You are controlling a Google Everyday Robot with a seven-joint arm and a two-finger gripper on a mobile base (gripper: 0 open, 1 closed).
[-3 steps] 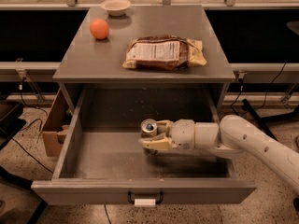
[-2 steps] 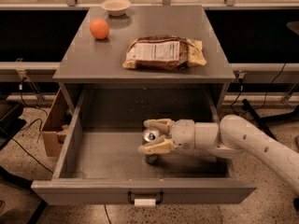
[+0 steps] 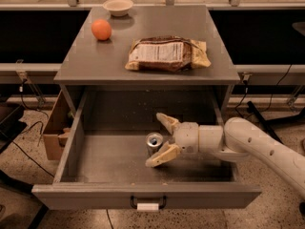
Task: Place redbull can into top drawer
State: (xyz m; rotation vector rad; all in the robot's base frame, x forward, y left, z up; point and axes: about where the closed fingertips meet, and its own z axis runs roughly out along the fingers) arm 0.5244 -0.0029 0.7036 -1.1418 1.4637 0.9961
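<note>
The redbull can (image 3: 154, 142) stands upright on the floor of the open top drawer (image 3: 109, 159), its silver pull-tab top facing up. My gripper (image 3: 160, 139) reaches in from the right, inside the drawer. Its two cream fingers (image 3: 163, 155) are spread wide on either side of the can and do not hold it. The drawer's front panel (image 3: 86, 197) carries a small black handle and a white tag.
On the cabinet top lie an orange (image 3: 101, 29), a small white bowl (image 3: 118, 6) and a brown snack bag (image 3: 167, 54). A cardboard box (image 3: 53, 132) stands on the floor left of the drawer. Cables run along the floor on both sides.
The fingers have spread apart and let go of the can, which now stands free on the drawer floor. The gripper has stayed in place.
</note>
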